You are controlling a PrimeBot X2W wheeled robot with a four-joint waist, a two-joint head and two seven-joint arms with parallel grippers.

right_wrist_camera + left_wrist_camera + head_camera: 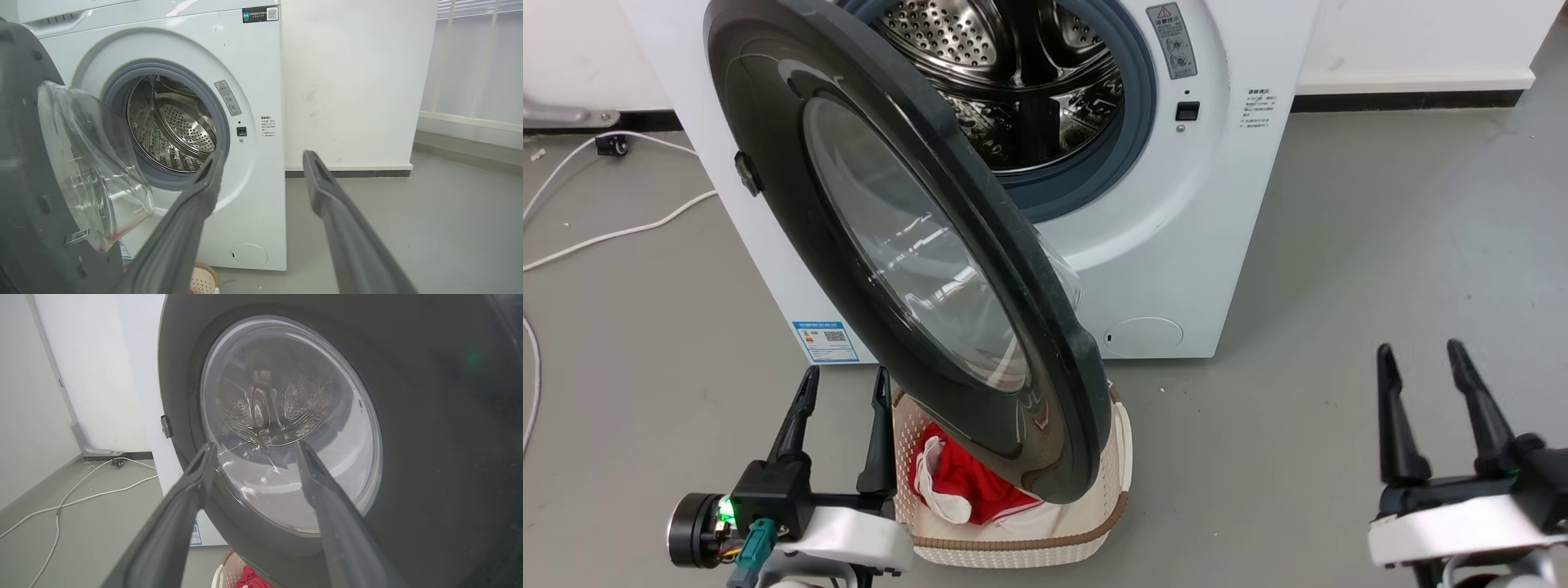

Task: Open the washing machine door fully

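Grey floor, white wall behind, and against that wall 1 washing machine (pixel 1209 212), white, front toward the head camera. Swung out from its left side, the washing machine door (pixel 907 261): glossy black ring, clear bowl window, standing at a slant to the front, leaving steel drum (pixel 1013 82) and grey-blue gasket (pixel 1139 122) exposed. Judged about half open, not yet fully; more swing to the left wanted.

Under the door's lower edge, 1 white laundry basket (pixel 1123 457) with 1 red-and-white garment (pixel 968 486) inside — parked near the mouth, probably for loading, yet close beneath the door's sweep. Contact between basket rim and door: cannot tell.

Left tool (pixel 845 377) low, on the outer side of the door, just beside the basket, fingers apart and holding nothing; through the left wrist camera, aimed at the outer face and window. Placed on the opening side of the swing, so likely in the way unless pulled clear. Right tool (pixel 1419 349) well apart to the right, fingers spread, empty, looking at the inner face and drum — the better side for a push, by judgement.

Count: 1 machine, 1 door, 1 basket, 1 garment, 2 tools, 4 fingers, 1 blue label (pixel 825 340), 1 round cap (pixel 1143 336), at least 2 white cable runs (pixel 605 238) on the floor at left.
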